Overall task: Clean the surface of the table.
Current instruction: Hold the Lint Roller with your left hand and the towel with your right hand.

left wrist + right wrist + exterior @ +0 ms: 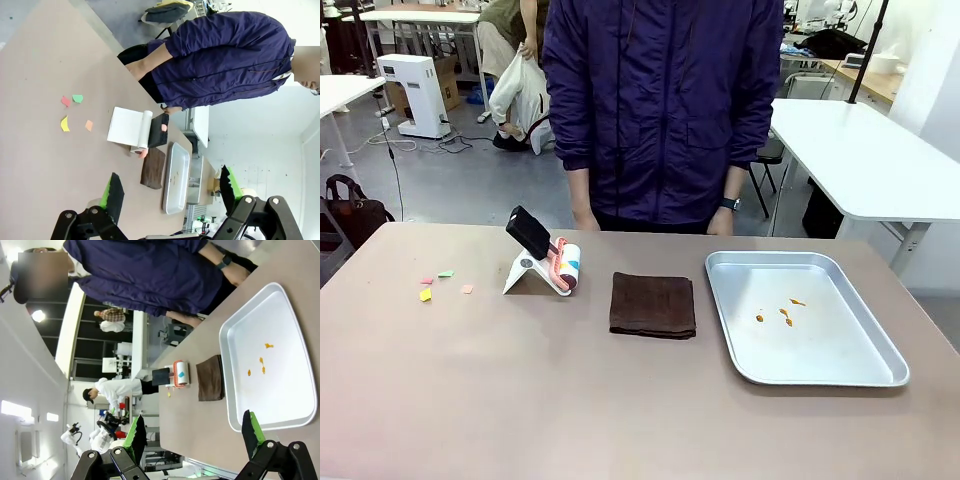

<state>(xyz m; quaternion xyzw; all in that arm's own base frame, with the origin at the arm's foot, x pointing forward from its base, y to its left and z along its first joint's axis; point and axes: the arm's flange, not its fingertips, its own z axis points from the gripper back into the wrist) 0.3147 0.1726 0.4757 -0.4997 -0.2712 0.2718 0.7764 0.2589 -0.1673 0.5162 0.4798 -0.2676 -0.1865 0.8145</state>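
The brownish-taupe table (520, 400) carries several coloured paper scraps (442, 284) at its left. A lint roller (558, 265) with a black handle leans on a white stand at mid-table. To its right lies a folded brown cloth (653, 304). In the left wrist view my left gripper (170, 192) stands open above the table (40, 150), well back from the scraps (75, 110) and the roller (137, 129). High over the table (200, 420), my right gripper (193, 435) is open too, nothing between its fingers.
A silver tray (820, 350) with a few orange crumbs (782, 312) sits at the right; it also appears as the tray (290, 390) under my right gripper. A person in a purple jacket (660, 100) stands at the far edge, hands hanging at the sides.
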